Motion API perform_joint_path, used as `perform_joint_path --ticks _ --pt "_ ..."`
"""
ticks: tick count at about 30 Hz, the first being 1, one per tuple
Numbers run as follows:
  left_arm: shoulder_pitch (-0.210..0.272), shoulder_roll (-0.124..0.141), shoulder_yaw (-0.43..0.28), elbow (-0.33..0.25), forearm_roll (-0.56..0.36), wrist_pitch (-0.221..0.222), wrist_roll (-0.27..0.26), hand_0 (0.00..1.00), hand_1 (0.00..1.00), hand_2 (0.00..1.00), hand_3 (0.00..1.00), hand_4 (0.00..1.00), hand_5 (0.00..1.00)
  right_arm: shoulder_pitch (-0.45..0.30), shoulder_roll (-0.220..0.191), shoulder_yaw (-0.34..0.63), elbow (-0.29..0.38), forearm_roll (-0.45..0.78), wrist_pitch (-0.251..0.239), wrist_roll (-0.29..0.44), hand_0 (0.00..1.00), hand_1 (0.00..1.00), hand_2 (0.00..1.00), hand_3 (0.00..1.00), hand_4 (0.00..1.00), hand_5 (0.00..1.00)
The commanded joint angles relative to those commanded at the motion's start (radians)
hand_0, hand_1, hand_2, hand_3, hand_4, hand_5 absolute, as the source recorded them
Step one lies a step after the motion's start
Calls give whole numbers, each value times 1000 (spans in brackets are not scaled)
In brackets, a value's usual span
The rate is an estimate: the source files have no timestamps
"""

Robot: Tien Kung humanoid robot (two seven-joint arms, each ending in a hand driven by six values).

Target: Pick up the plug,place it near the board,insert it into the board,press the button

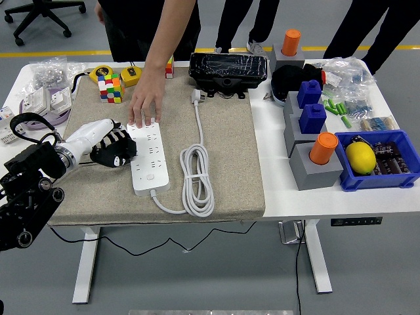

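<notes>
A white power strip lies lengthwise on the beige mat. Its white cable coils to the right and runs up to the white plug lying near the mat's far edge. My left hand, black with white marks, rests on the mat against the strip's left side, fingers curled and holding the plug of a black cable. A person's hand presses down on the strip's far end. My right arm is out of view.
A colourful cube, a yellow tape measure and a black wrapped box stand at the mat's far edge. Grey and blue blocks with orange caps and a blue bin with a lemon are at the right.
</notes>
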Motion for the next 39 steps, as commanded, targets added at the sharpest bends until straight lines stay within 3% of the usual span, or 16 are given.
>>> perform_joint_path --ticks 28,29,34,35,39 --pt "4 1 1 10 -3 -3 -5 341 536 517 534 780 2 -4 1 16 0 -10 5 2 765 709 713 764 998 998" --pt "4 1 0 10 -3 -4 -5 378 567 591 577 799 2 -4 0 17 0 -11 6 1 765 709 713 763 998 998" --pt "2 1 -3 16 -7 -10 -8 378 567 591 577 799 2 -2 -1 17 0 -12 8 1 765 709 713 763 998 998" --pt "2 0 -3 17 -8 -11 -9 544 697 666 632 811 2 -2 -1 17 0 -12 8 1 766 710 714 764 998 998" --pt "1 0 -5 21 -11 -13 -11 544 697 666 632 811 2 -3 -1 18 0 -13 7 -1 766 710 714 764 998 998"
